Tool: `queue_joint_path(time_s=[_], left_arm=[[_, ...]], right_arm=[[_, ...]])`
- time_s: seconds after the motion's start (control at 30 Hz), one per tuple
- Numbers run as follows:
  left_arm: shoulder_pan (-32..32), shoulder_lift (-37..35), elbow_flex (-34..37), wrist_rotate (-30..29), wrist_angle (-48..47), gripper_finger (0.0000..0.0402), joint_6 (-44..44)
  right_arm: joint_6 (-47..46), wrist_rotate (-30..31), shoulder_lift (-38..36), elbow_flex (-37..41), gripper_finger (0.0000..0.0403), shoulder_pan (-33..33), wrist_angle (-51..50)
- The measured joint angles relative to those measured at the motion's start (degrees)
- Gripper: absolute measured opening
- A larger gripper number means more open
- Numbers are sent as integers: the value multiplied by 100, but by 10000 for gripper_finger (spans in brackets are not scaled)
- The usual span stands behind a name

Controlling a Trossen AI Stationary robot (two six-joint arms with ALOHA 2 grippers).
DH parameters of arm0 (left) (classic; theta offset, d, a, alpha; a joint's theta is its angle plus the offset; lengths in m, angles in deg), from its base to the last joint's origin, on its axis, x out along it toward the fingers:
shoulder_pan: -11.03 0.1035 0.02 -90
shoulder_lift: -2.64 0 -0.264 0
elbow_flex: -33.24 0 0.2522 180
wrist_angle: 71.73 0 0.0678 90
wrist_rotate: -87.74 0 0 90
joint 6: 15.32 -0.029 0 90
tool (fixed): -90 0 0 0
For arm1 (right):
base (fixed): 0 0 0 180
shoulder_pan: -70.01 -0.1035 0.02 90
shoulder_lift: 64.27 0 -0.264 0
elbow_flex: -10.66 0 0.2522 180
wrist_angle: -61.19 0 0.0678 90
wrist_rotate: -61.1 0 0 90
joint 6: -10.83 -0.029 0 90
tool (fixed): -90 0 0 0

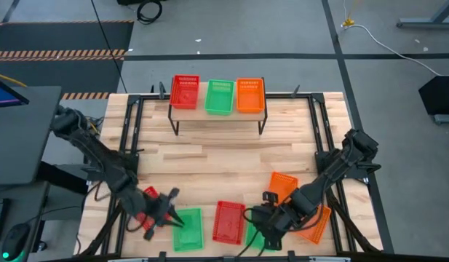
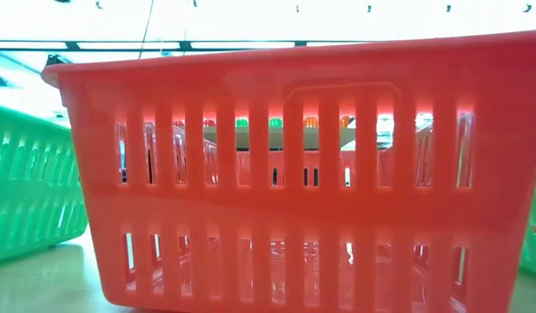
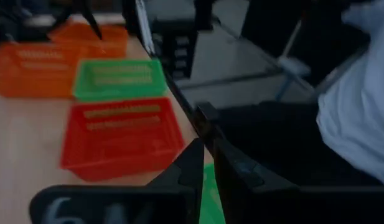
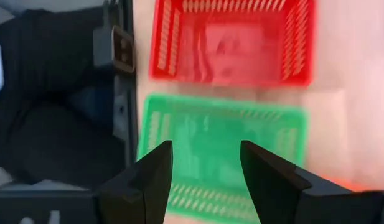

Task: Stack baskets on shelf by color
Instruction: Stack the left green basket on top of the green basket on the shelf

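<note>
With one basket of each colour seeding the shelf [image 1: 218,116] at 12 o'clock, the right gripper [image 1: 262,229] hovers half-open and empty over a green basket [image 4: 223,152] at 6 o'clock, while the left gripper [image 1: 157,212], nearly closed, holds nothing visible at 7 o'clock.

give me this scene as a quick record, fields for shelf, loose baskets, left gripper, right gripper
shelf: shelf at the table's far edge, carrying a red basket, a green basket and an orange basket side by side
loose baskets: near edge holds two green ones, two red ones, two orange ones by the right arm
left gripper: left gripper at the near left corner, fingers nearly shut, over a red basket and a green one's corner
right gripper: right gripper open above another green basket
</note>
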Motion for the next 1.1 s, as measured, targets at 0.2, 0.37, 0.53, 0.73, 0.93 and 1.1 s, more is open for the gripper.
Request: queue_joint_path(time_s=[0.2, 0.37, 0.53, 0.73, 0.93, 1.1], left_arm=[[-378, 1053, -1280, -212, -1767, 43, 1216], [-630, 1864, -2359, -255, -3078, 43, 1860], [-850, 2584, -3322, -627, -3724, 43, 1608], [-955, 3210, -3998, -616, -3828, 43, 1721], [-988, 3679, -4367, -415, -4557, 43, 2389], [-990, 3840, -4381, -261, -4577, 43, 2881]], right_arm=[[-613, -34, 2, 380, 194, -391, 619], [-826, 241, 2, 578, 194, -635, 983], [-915, 383, 2, 673, 194, -734, 1106], [-837, 453, 2, 733, 194, -735, 1376], [-253, 456, 2, 733, 194, -548, 1474], [367, 333, 2, 733, 194, -364, 1402]])
